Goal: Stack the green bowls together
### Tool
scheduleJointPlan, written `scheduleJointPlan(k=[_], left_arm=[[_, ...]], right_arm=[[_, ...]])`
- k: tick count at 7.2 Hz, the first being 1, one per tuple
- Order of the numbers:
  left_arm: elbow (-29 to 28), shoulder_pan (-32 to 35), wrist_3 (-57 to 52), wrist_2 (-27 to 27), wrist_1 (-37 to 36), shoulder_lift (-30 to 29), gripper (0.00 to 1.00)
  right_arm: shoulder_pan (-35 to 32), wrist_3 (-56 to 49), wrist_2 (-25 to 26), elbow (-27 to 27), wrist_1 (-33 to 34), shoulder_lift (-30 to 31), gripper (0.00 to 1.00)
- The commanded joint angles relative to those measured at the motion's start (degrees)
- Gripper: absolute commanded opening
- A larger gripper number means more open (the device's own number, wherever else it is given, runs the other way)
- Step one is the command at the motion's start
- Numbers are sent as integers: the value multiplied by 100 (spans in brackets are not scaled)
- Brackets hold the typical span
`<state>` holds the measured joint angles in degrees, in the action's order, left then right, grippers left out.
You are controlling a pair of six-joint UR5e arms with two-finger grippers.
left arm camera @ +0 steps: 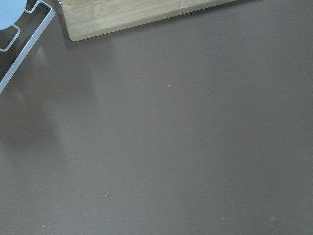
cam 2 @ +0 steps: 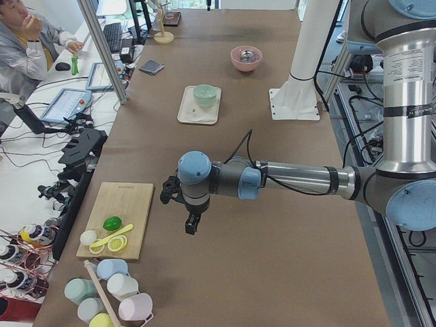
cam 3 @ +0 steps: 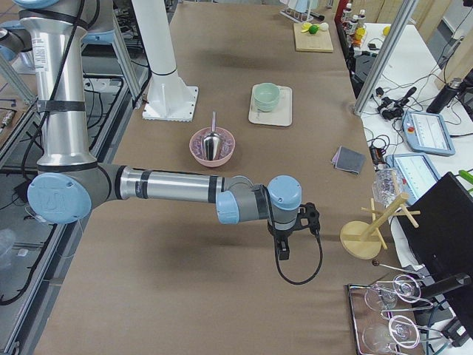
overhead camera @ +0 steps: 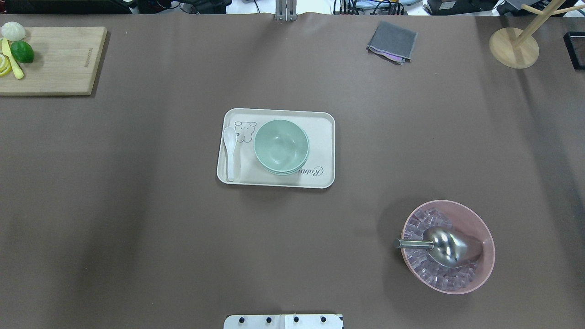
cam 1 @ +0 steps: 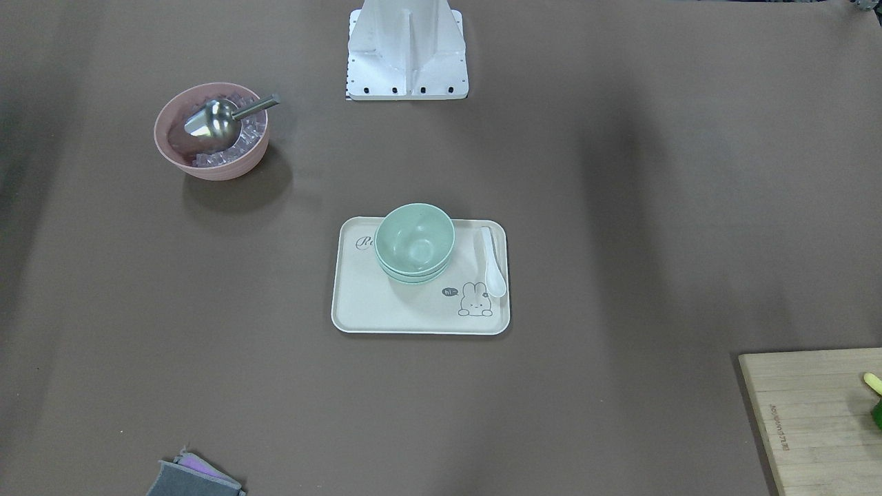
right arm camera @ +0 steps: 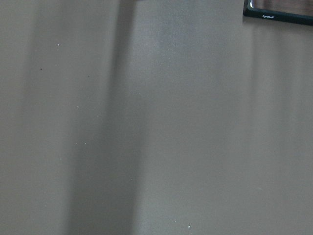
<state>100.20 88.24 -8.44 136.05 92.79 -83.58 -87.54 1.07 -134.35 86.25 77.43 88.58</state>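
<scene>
The green bowls [overhead camera: 281, 146] sat nested one inside another on a cream tray [overhead camera: 322, 176] near the middle of the desk [overhead camera: 137, 237]. The rims of the lower ones showed as thin crescents under the top bowl's near edge. A white spoon [overhead camera: 229, 153] lay along the tray's left side, just beside the stack but apart from it. Well to the right and nearer the robot stood a pink bowl [overhead camera: 488, 256] with a metal scoop [overhead camera: 450, 246] in it. Judged from this, the stacking looked done, and what remained was to leave the stack undisturbed. Whether the top bowl was fully seated or slightly off-centre could not be told from these angles. If it needed settling, a light press straight down on its rim would have served better than a sideways push, which could slide the smooth stack toward the spoon. The left tool [cam 2: 192, 221] hung over bare desk at the far left end, near a cutting board [cam 2: 119, 218]. The right tool [cam 3: 283, 250] hung at the far right end. Neither carried a bowl, but how wide either stood could not be told.
</scene>
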Motion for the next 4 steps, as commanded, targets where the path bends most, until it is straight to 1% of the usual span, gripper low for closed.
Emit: scheduleJointPlan(k=[1,4], left_arm=[[9,0,9,0,-7,0,98],[44,0,0,0,2,0,98]], right_arm=[[9,33,-65,-3,0,1,100],[26,33,-65,6,0,1,100]])
